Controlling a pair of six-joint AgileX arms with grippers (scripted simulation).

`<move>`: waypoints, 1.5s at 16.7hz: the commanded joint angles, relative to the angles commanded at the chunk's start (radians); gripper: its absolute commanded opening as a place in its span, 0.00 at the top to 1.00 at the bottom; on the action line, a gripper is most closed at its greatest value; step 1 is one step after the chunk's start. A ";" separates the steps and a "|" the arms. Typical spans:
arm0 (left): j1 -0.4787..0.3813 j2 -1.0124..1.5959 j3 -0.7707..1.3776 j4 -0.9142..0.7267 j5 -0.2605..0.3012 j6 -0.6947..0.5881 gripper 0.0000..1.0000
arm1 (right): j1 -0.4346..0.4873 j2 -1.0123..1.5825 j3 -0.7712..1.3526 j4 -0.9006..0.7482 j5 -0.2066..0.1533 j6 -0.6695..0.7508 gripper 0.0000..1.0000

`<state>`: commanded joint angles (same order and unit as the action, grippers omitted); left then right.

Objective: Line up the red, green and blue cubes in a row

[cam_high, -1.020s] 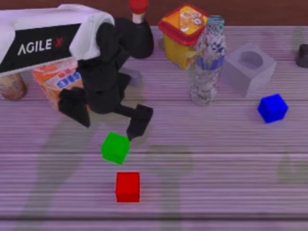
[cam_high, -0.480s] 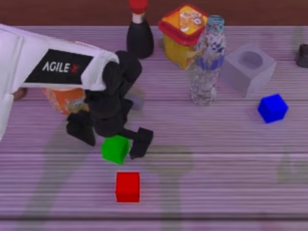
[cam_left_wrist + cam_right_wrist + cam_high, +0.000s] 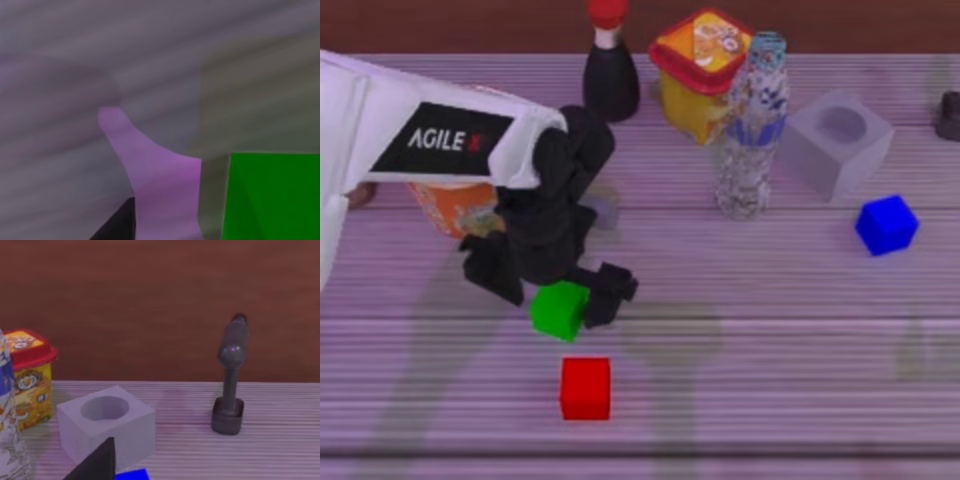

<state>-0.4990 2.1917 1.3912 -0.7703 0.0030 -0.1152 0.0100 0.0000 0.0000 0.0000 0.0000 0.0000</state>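
The green cube (image 3: 559,309) sits left of centre in the top view, not yet gripped between the two black fingers of the left hand (image 3: 552,288), which reaches in from the upper left. The red cube (image 3: 585,388) lies just below it on the desk (image 3: 770,380), apart from it. The blue cube (image 3: 886,224) rests well away at the right, beside a pale grey block (image 3: 837,142) with a round hole. The right hand is outside the top view; I cannot tell its state.
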 joint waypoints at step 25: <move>0.018 -0.110 0.119 -0.226 -0.002 -0.001 1.00 | 0.000 0.000 0.000 0.000 0.000 0.000 0.00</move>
<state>-0.4814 2.0820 1.5098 -0.9959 0.0011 -0.1165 0.0100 0.0000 0.0000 0.0000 0.0000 0.0000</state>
